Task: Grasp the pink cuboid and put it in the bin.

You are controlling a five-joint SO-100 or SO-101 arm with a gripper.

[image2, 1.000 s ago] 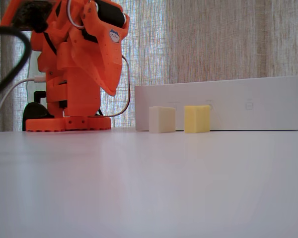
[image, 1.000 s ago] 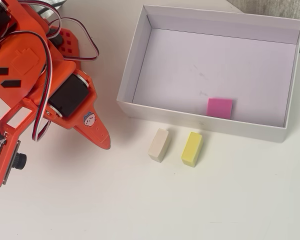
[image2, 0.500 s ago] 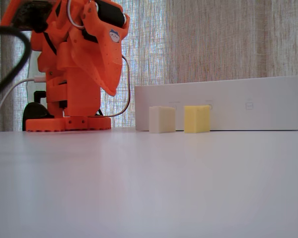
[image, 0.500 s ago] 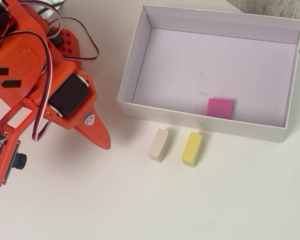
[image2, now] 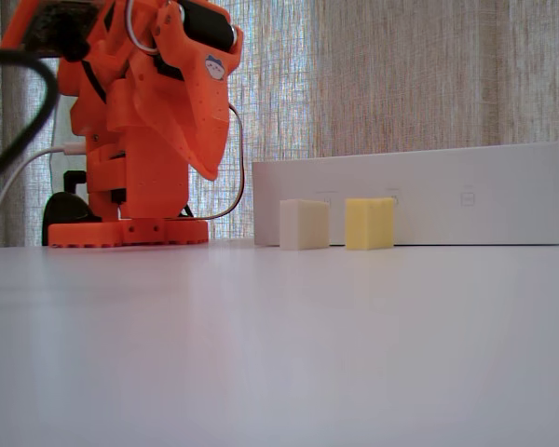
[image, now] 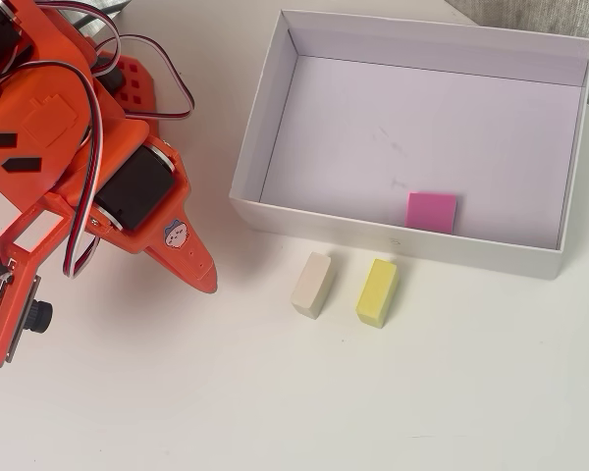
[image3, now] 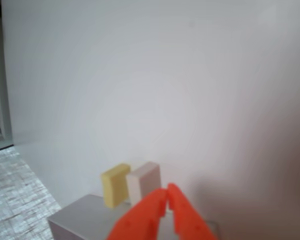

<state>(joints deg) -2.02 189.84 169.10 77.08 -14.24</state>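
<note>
In the overhead view the pink cuboid [image: 432, 212] lies flat on the floor of the white bin [image: 402, 245], close to its front wall. My orange gripper [image: 208, 285] is shut with nothing in it, folded back by the arm's base, well left of the bin. The fixed view shows the gripper [image2: 210, 172] pointing down left of the bin [image2: 447, 191], whose wall hides the pink cuboid. In the wrist view the shut fingertips [image3: 166, 192] meet at the bottom edge, over the table beside the bin.
A cream block [image: 312, 285] and a yellow block [image: 377, 292] stand side by side on the white table just outside the bin's front wall, also seen in the fixed view as cream block [image2: 304, 224] and yellow block [image2: 369, 223]. Cables run behind the arm's base [image2: 129, 231].
</note>
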